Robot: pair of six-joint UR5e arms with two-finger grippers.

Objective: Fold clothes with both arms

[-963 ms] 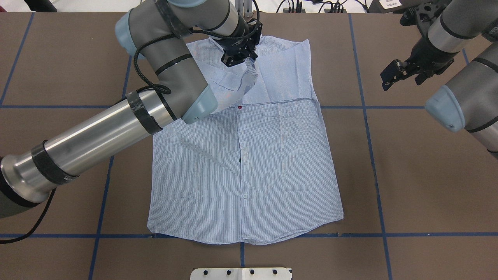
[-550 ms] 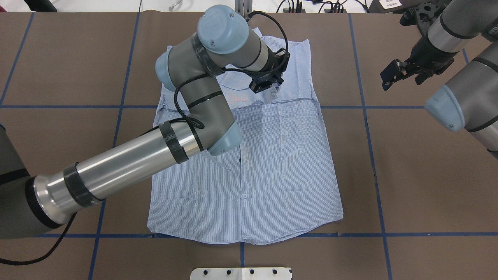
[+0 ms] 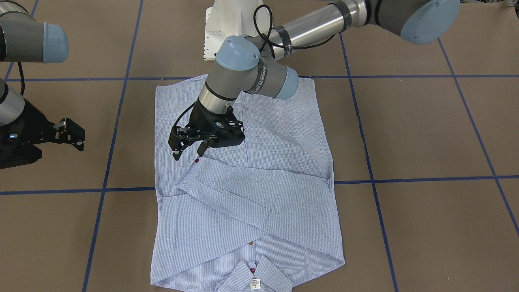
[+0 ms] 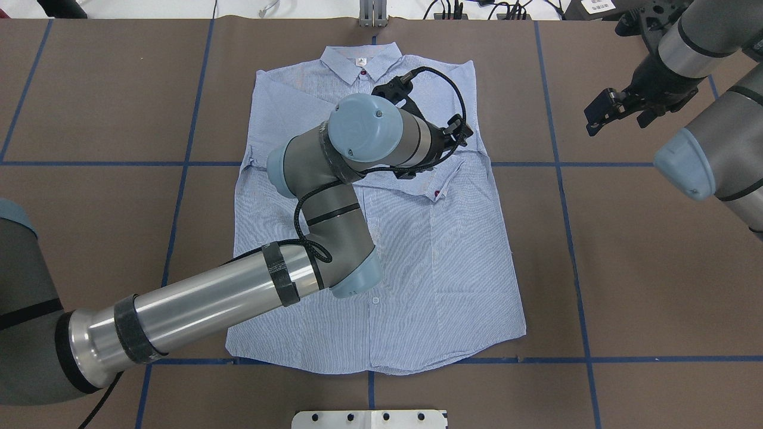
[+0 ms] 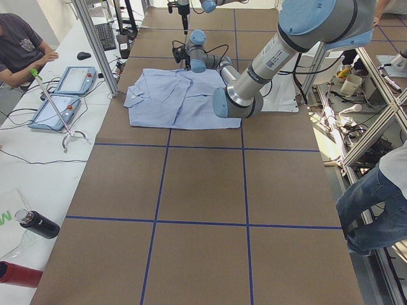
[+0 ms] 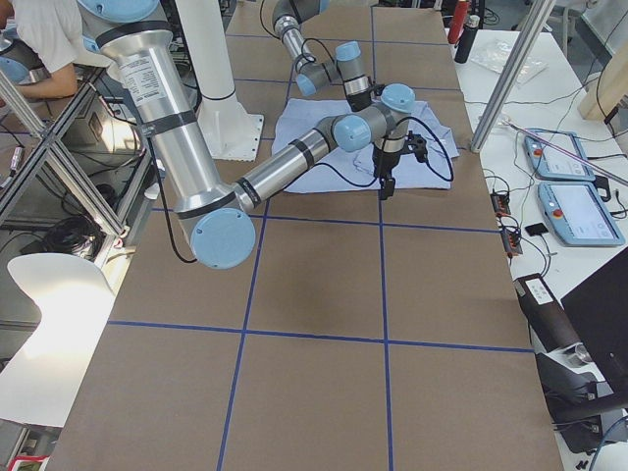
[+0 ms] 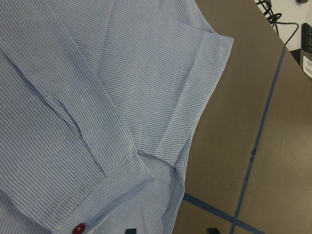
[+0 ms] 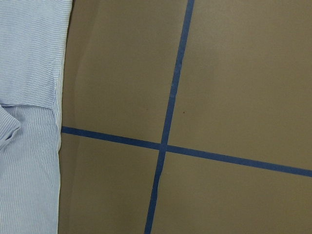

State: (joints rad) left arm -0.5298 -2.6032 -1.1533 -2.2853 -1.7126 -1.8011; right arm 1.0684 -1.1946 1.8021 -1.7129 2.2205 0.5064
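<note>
The grey-and-silver jointed left arm point(image 4: 208, 298) reaches forward and bends downward (light blue joint cap point(image 4: 363, 128) uppermost), its black two-finger pincer point(image 3: 187, 153) spread and empty. The matching right arm point(image 4: 703, 36) hovers aside, its black pincer point(image 4: 615, 126) likewise spread.

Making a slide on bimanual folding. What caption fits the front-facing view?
Left gripper hovers open above the sleeve folded across the striped shirt; right gripper hangs open off to one side.
</note>
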